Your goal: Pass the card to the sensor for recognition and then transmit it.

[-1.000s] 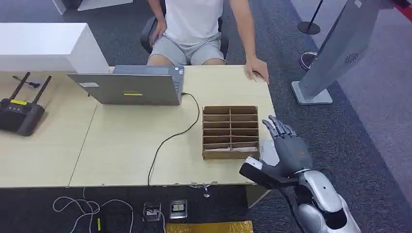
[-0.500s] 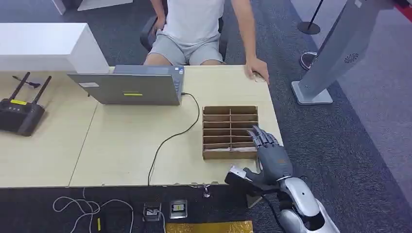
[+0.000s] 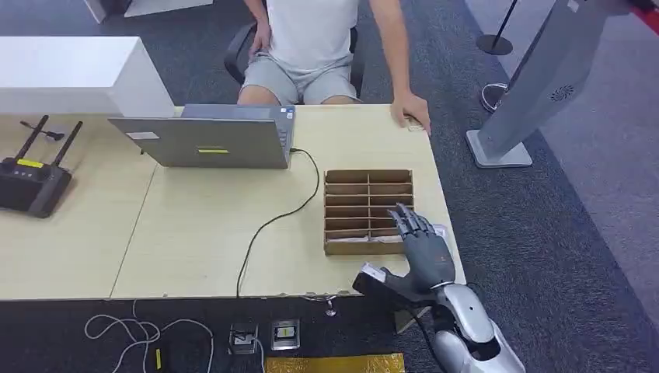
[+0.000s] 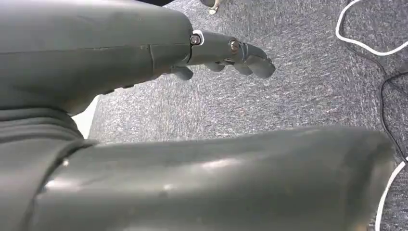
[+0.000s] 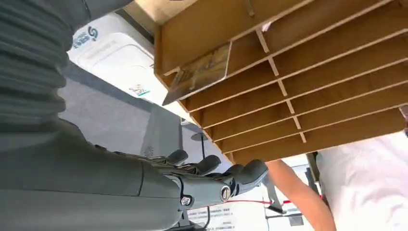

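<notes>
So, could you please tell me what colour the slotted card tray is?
Brown, like cardboard or wood; the slotted card tray shows best in the head view.

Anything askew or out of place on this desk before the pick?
One thing: in the right wrist view a card sits tilted in a slot of the wooden organizer, one corner poking past its edge. The right robot hand hovers open at that corner. Otherwise nothing looks spilled or damaged.

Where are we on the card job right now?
Early. Nothing looks done: the card sits in its slot of the wooden rack. In hand: the right hand reaches over the rack's near right corner, fingers apart, holding nothing. The left hand hangs idle. Left: grasp, sensor, handover.
</notes>
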Tool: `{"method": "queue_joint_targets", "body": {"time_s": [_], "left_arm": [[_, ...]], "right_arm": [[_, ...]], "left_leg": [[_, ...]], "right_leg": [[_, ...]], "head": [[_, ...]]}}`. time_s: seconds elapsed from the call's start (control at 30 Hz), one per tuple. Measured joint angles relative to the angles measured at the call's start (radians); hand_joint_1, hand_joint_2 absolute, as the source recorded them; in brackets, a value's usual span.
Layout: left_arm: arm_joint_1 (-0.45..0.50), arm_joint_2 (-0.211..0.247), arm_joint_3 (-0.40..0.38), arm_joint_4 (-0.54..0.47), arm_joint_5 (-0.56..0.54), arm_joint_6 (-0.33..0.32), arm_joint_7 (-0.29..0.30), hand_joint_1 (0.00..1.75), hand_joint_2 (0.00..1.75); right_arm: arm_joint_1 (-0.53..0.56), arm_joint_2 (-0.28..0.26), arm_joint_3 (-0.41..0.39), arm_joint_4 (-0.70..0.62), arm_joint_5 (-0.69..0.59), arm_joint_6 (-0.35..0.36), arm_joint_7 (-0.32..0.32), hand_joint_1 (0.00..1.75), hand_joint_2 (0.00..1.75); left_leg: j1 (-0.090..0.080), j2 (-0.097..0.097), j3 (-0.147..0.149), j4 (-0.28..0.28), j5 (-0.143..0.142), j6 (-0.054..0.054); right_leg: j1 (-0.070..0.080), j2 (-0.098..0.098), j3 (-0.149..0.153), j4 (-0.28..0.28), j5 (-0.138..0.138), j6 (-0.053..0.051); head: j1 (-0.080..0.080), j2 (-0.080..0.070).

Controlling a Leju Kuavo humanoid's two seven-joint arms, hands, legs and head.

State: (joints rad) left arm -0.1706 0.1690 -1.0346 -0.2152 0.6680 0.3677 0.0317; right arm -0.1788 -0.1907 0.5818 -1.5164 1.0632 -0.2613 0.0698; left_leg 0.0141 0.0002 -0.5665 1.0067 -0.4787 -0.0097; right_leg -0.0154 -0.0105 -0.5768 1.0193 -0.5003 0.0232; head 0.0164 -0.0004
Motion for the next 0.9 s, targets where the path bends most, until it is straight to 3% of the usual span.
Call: {"method": "queue_joint_targets", "body": {"time_s": [0.27,0.9], "left_arm": [[0.0,-0.003,0.0,0.0,-0.001,0.008,0.0,0.0,0.0],[0.0,-0.008,0.0,0.0,-0.001,0.013,0.0,0.0,0.0]], "right_arm": [[-0.018,0.027,-0.001,0.061,-0.01,-0.056,-0.023,0.0,1.75],[-0.037,0.036,-0.031,0.116,-0.04,-0.077,-0.041,0.0,1.75]], "left_leg": [[0.0,0.0,0.0,0.0,0.0,0.0],[0.0,0.0,0.0,0.0,0.0,0.0]], "right_leg": [[0.0,0.0,0.0,0.0,0.0,0.0],[0.0,0.0,0.0,0.0,0.0,0.0]], "head": [[0.0,0.0],[0.0,0.0]]}}
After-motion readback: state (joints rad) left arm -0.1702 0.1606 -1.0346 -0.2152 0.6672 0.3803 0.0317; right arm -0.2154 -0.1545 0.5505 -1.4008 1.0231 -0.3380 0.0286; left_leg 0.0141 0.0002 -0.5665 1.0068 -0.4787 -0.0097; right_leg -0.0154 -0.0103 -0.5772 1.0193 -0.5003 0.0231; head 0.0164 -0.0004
